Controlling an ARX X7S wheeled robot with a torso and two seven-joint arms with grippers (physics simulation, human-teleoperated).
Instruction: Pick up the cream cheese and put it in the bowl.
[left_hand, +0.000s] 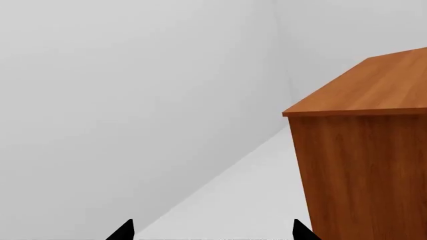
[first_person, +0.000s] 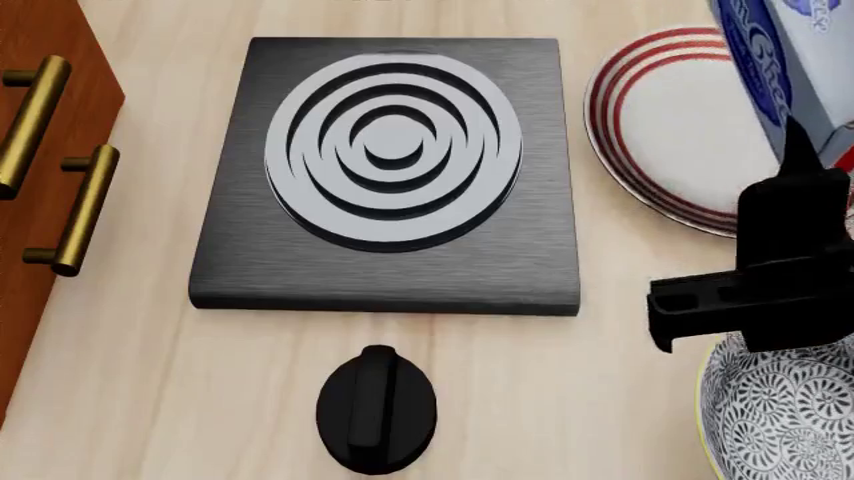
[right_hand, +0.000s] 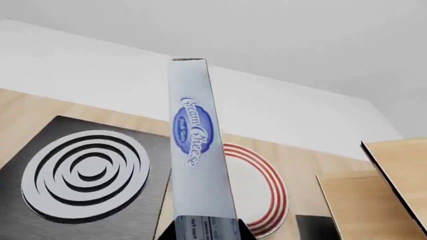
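— Since our right gripper (right_hand: 205, 227) had its jaws clamped on the lower end of the cream cheese (right_hand: 198, 145), we took the pickup as done; the box stood lengthwise out from the fingers, logo facing the wrist camera, lifted clear of the table (first_person: 160, 400).

— And where did we have it, relative to the bowl (first_person: 781, 415)?

— From the head view the box sat up at the right edge, over the red-ringed plate (first_person: 667, 130), with the gripper's dark body between it and the bowl, which lay nearer to us at the lower right. So we judged ourselves in the carry step.

— What did the next move ask of us?

— Bringing the box back over the bowl's opening, then lowering before releasing, so it would not catch the rim.

— And our left gripper (left_hand: 212, 231)?

— Its tips stood apart with nothing between, pointed at a wooden cabinet (left_hand: 363, 150) and a bare wall, away from the stove plate (first_person: 387, 170) and knob (first_person: 376, 408).
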